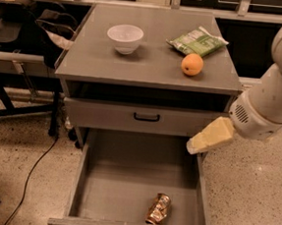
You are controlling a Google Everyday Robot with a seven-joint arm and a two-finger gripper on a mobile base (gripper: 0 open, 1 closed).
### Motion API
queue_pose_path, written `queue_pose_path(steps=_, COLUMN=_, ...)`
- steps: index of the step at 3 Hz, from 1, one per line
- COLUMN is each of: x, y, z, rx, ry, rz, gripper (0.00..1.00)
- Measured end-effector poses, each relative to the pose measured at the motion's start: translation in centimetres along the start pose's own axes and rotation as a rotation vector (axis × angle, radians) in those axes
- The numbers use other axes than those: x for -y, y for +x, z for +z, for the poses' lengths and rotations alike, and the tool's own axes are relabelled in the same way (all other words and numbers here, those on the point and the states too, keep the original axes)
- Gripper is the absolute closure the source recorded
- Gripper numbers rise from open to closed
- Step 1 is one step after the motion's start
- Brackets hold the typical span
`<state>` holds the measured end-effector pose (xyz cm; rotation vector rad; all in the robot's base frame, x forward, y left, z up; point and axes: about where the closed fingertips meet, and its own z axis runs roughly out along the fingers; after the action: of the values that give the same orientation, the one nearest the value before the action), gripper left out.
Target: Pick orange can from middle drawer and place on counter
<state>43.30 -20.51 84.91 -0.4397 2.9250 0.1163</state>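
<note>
The orange can is a dented copper-orange can lying near the front of the open middle drawer, slightly right of centre. My gripper is a cream wedge on a white arm coming in from the right. It hangs over the drawer's right rear corner, above the can and apart from it, and holds nothing that I can see. The counter is the flat grey top of the cabinet, above and behind the drawer.
On the counter stand a white bowl, a green snack bag and a round orange fruit. A closed drawer front with a black handle sits above the open drawer. Chairs and a floor cable are at the left.
</note>
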Motion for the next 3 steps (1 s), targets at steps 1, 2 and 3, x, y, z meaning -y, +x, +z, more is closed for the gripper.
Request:
queue_pose_path(steps=1, x=-1.5, y=1.3, z=3.2, rx=-0.057, ry=0.002, rz=0.124, gripper=0.00)
queue_pose_path(steps=2, x=-3.0, y=2.2, z=6.5, rx=-0.125, ry=0.000, rz=0.200, gripper=0.00)
queue_pose_path(steps=3, x=-4.2, y=2.5, z=9.3, rx=-0.205, ry=0.000, rz=0.195, gripper=0.00)
